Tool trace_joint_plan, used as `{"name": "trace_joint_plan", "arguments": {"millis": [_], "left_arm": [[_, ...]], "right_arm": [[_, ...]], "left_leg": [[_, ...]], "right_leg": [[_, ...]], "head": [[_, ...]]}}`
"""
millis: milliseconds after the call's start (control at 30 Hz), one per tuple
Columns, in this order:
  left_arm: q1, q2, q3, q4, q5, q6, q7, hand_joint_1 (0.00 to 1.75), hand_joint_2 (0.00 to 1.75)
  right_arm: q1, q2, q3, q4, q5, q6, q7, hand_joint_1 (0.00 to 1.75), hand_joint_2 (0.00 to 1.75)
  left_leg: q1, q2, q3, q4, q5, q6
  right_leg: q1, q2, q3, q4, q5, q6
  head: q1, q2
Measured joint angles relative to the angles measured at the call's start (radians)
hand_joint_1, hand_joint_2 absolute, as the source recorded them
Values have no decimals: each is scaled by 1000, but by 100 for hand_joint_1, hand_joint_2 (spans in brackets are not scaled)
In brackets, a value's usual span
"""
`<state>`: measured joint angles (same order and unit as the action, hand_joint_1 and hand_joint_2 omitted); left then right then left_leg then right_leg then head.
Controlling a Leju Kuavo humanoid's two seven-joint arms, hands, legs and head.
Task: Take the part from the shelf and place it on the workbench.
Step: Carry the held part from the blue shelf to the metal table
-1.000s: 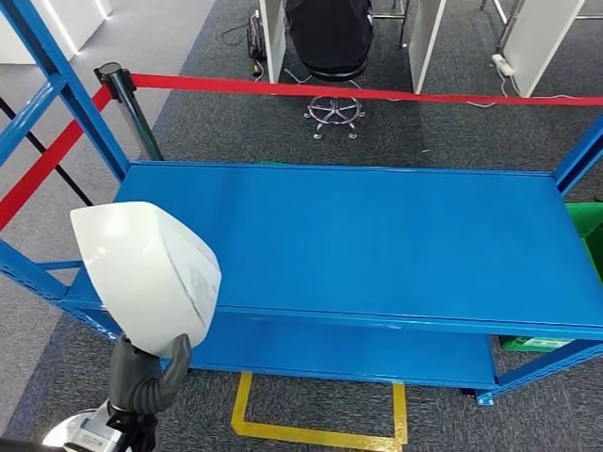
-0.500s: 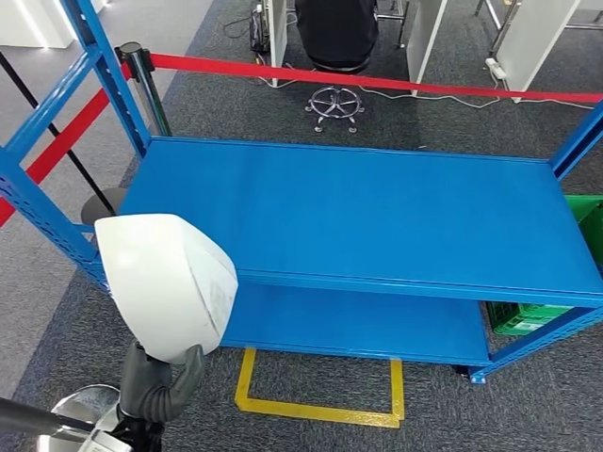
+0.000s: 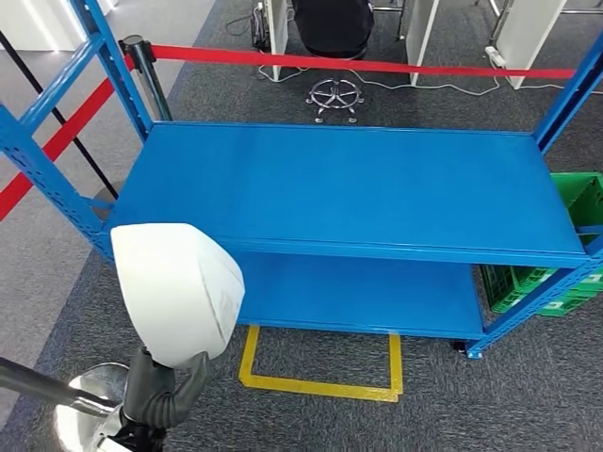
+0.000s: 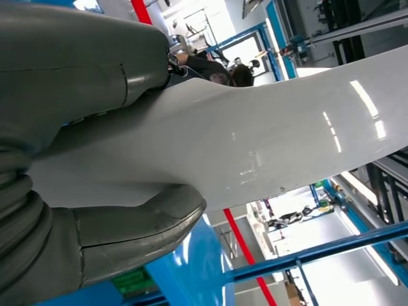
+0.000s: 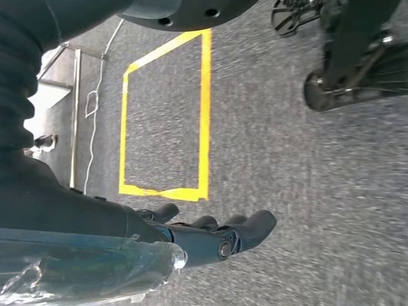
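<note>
Part (image 3: pixel 178 292) in left robot hand (image 3: pixel 160 391), seemingly before the shelf (image 3: pixel 341 188).

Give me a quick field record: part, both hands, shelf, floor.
part: white curved shell, lifted in front of the shelf's left end
left hand: grips the part from below
right hand: holds nothing, fingers loosely extended, hanging above the carpet
shelf: blue rack, top deck bare
floor: yellow taped square by the shelf; green crate at its right end
</note>
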<state>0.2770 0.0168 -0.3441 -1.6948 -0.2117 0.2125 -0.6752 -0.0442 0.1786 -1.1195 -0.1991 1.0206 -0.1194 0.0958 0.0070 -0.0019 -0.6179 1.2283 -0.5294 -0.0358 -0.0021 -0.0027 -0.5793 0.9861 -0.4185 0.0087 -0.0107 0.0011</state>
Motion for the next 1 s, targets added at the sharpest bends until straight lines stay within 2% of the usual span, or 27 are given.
{"name": "trace_joint_plan", "arguments": {"millis": [33,100,133,167,200,233,267,300,367,400,433,467,500,533,567,600,633,667,733,767,800,833,867,900,933,967,1000], "left_arm": [[-2,0,-3,1,-3,1,0,175,175],[-11,-1,-12,2,-1,2,0,175,175],[-15,-1,-17,2,1,3,0,175,175],[-17,-2,-21,3,4,3,0,175,175],[-17,-2,-23,4,6,3,0,175,175],[-17,-2,-25,6,8,1,0,175,175],[-16,-2,-27,9,11,-2,0,175,175],[-16,-2,-29,11,13,-7,0,175,175],[-16,-3,-35,18,17,-16,0,175,175],[-17,-4,-37,21,19,-18,0,175,175],[-17,-4,-39,25,21,-19,0,175,175],[-17,-4,-40,28,22,-19,0,175,175],[-17,-4,-41,31,23,-19,0,175,175],[-17,-4,-43,34,23,-19,0,175,175],[-17,-4,-45,36,23,-19,0,175,175],[-18,-5,-46,37,24,-19,0,175,175],[-19,-6,-48,39,25,-20,0,175,175],[-22,-8,-49,41,26,-21,0,175,175],[-27,-11,-53,47,29,-23,0,175,175],[-29,-12,-54,51,30,-23,0,175,175],[-31,-12,-55,54,31,-22,0,175,175],[-35,-13,-55,58,33,-21,0,175,175],[-40,-13,-56,63,36,-20,0,175,175],[-45,-13,-56,68,39,-19,0,175,175],[-50,-14,-56,74,43,-19,0,175,175],[-55,-14,-57,79,46,-20,0,175,175],[-59,-15,-57,84,47,-20,0,175,175]], "right_arm": [[0,0,0,0,2,-1,0,0,175],[-2,0,-1,-1,7,-4,1,0,175],[-3,0,-1,-2,9,-5,1,0,175],[-3,0,-1,-2,10,-6,1,0,175],[-2,0,-1,-2,11,-6,1,0,175],[1,0,-2,-2,11,-8,2,0,175],[5,0,-3,-2,10,-9,2,0,175],[8,1,-4,-2,10,-12,3,0,175],[10,2,-5,-2,8,-16,4,0,175],[9,2,-5,-2,8,-17,4,0,175],[8,2,-5,-2,8,-17,4,0,175],[8,2,-5,-2,7,-18,4,0,175],[7,2,-5,-2,7,-18,4,0,175],[7,2,-5,-2,7,-18,4,0,175],[5,2,-5,-3,7,-19,4,0,175],[2,2,-5,-3,7,-19,4,0,175],[-1,2,-6,-4,6,-20,5,0,175],[-3,2,-7,-4,4,-22,5,0,175],[-3,3,-10,-4,0,-24,8,0,175],[-3,3,-14,-4,-2,-26,9,0,175],[-3,4,-16,-4,-3,-27,10,0,175],[-3,4,-19,-4,-4,-28,10,0,175],[-4,4,-21,-4,-5,-30,11,0,175],[-4,4,-24,-4,-5,-31,11,0,175],[-4,4,-26,-4,-5,-33,11,0,175],[-4,4,-28,-4,-6,-34,10,0,175],[-5,4,-29,-4,-7,-35,7,0,175]], "left_leg": [[3,0,45,-53,24,-2],[6,-2,140,-192,24,1],[5,-4,167,-240,12,6],[2,-6,174,-266,4,15],[0,-6,165,-270,5,25],[-2,-5,153,-268,14,34],[-3,-4,142,-267,24,43],[-2,-2,131,-267,35,50],[-6,-1,106,-266,58,58],[-9,0,92,-265,70,60],[-12,1,77,-264,81,60],[-15,1,62,-263,92,61],[-17,1,48,-262,103,61],[-18,1,36,-261,113,60],[-21,0,27,-260,123,58],[-22,0,20,-259,132,55],[-23,0,16,-259,141,51],[-23,1,13,-259,150,46],[-20,1,7,-258,161,35],[-19,0,1,-249,144,28],[-18,0,-9,-223,106,22],[-15,0,-23,-178,52,17],[-13,0,-38,-116,-4,12],[-10,0,-50,-50,-43,8],[-8,0,-56,2,-54,5],[-6,0,-50,29,-40,2],[-4,0,-28,24,-8,1]], "right_leg": [[0,0,-13,5,8,5],[1,1,-33,18,22,17],[2,2,-43,22,31,22],[1,2,-51,24,42,27],[-1,3,-60,23,51,32],[-4,3,-68,25,47,37],[-6,3,-78,40,23,41],[-7,3,-91,76,-21,45],[-7,3,-120,197,-124,48],[-6,3,-129,260,-154,48],[-5,3,-127,302,-159,45],[-3,3,-109,313,-141,41],[0,3,-72,288,-111,36],[4,3,-21,232,-84,29],[8,4,40,154,-77,22],[11,4,95,74,-86,19],[14,4,130,15,-100,17],[16,4,145,-19,-112,16],[16,2,133,-27,-100,9],[14,1,124,-28,-89,3],[12,-1,111,-29,-76,-4],[11,-3,99,-30,-63,-8],[11,-3,83,-29,-49,-11],[11,-4,66,-27,-35,-12],[11,-4,49,-24,-22,-11],[11,-4,29,-21,-10,-9],[10,-5,9,-15,2,-6]], "head": [[0,0],[1,0],[1,0],[2,0],[3,0],[3,0],[4,0],[5,0],[7,0],[8,0],[9,0],[9,0],[9,0],[9,0],[9,0],[8,0],[8,0],[7,0],[8,0],[7,0],[5,0],[3,0],[2,0],[1,0],[2,0],[1,0],[1,0]]}}
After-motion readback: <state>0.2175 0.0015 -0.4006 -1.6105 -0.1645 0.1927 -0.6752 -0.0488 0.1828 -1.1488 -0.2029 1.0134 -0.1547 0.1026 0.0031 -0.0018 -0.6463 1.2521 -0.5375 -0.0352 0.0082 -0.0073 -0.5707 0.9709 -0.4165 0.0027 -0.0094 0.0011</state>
